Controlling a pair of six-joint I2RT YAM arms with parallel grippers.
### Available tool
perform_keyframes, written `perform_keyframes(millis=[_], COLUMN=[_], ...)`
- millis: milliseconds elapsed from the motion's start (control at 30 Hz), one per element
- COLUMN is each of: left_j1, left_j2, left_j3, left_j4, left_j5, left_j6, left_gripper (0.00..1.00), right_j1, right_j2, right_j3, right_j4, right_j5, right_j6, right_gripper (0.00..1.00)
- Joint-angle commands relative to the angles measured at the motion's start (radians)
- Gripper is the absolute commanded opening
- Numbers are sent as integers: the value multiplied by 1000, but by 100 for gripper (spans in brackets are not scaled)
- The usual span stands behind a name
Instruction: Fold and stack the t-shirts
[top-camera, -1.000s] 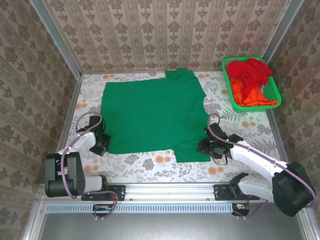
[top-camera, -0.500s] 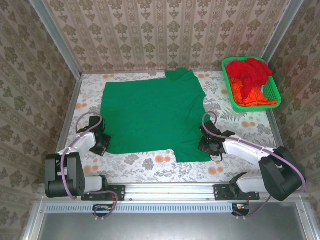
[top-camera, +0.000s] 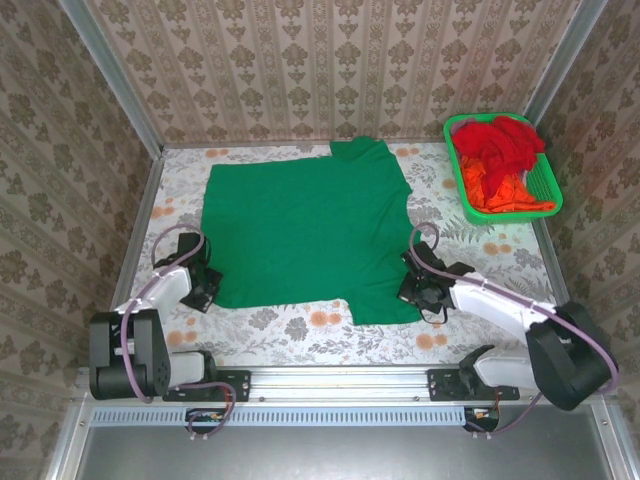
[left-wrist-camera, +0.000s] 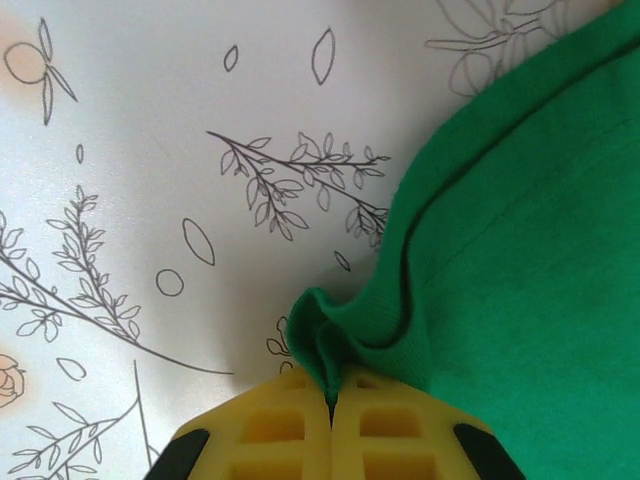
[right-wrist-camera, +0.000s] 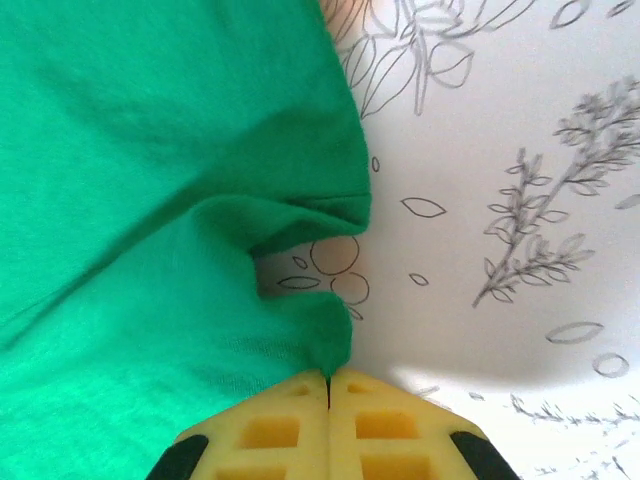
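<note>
At the near corners of the dark green t-shirt (top-camera: 305, 225), both jaw pairs are closed on thin folds of hem: the left gripper (left-wrist-camera: 330, 392) on the left edge, the right gripper (right-wrist-camera: 328, 376) on the right. The shirt lies spread flat on the table (top-camera: 300, 322). Each bite looks shallow, so a quick lift could pull the cloth free, and uneven lifting could skew the fold.

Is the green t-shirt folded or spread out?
Spread out: the green t-shirt lies flat as one sheet; left end effector and right end effector pinch its near edges.
</note>
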Motion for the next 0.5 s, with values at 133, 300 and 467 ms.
perform_keyframes(millis=[133, 300, 467], left_j1=[2, 4, 8], left_j2=[-118, -138, -124], left_j3=[27, 86, 132], left_j4=[-84, -118, -129], left_j5=[8, 11, 27], left_j6=[2, 9, 5], left_gripper=[0, 0, 0], right_j1=[19, 19, 18], right_j2=[-224, -236, -145], right_j3=[88, 202, 330], right_j4=[-196, -194, -174], right_j5=[134, 146, 164], right_j6=[58, 20, -25], right_gripper=[0, 0, 0])
